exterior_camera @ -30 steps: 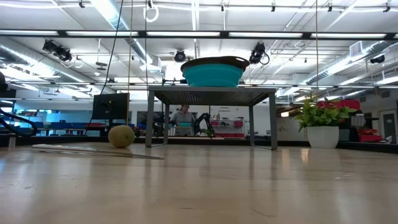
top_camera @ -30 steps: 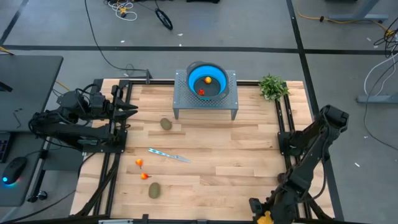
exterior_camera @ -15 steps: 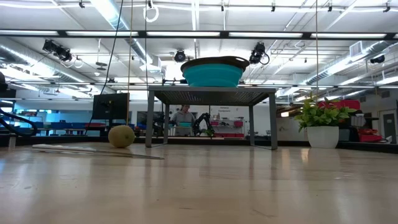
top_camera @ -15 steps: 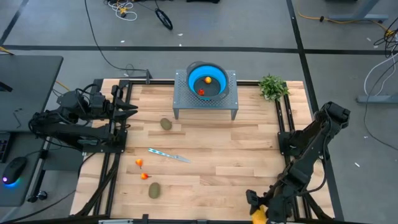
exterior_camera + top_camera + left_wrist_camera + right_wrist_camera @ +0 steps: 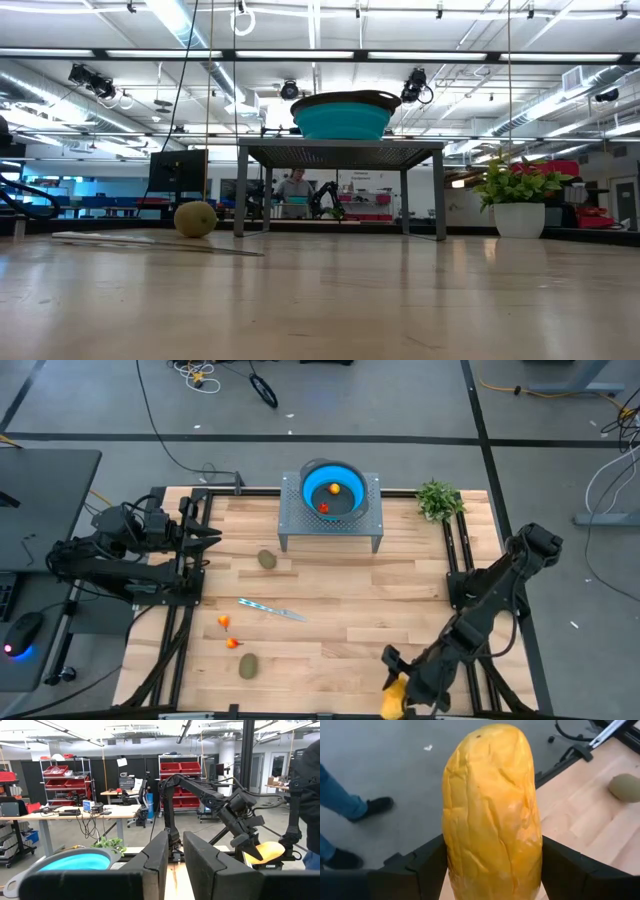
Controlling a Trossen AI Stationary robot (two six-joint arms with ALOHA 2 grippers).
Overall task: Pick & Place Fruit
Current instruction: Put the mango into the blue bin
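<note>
Workshop floor, grey, surrounds a pale wooden table framed by black rails.

Item: perforated metal stand at the table's far edge, carrying a blue bowl. Two small fruit pieces lie in the bowl, one orange and one red.

Item: green plant sprig in a white pot, just beside the stand at the far right corner.

Item: first kiwi on the wood, near the stand's left leg. Second kiwi near the front edge, left of centre.

Item: two tiny red-orange fruits between the two kiwis, close together but apart.

Item: slim silvery-blue stick lying flat mid-table, right of the tiny fruits.

Item: right gripper at the front edge of the table, right of centre, clamped on the elongated yellow fruit; one dark finger presses each side of it.

Item: left gripper parked over the left rail, fingers nearly together, holding nothing.

Item: a person's shoes and trouser legs on the floor beyond the table.
</note>
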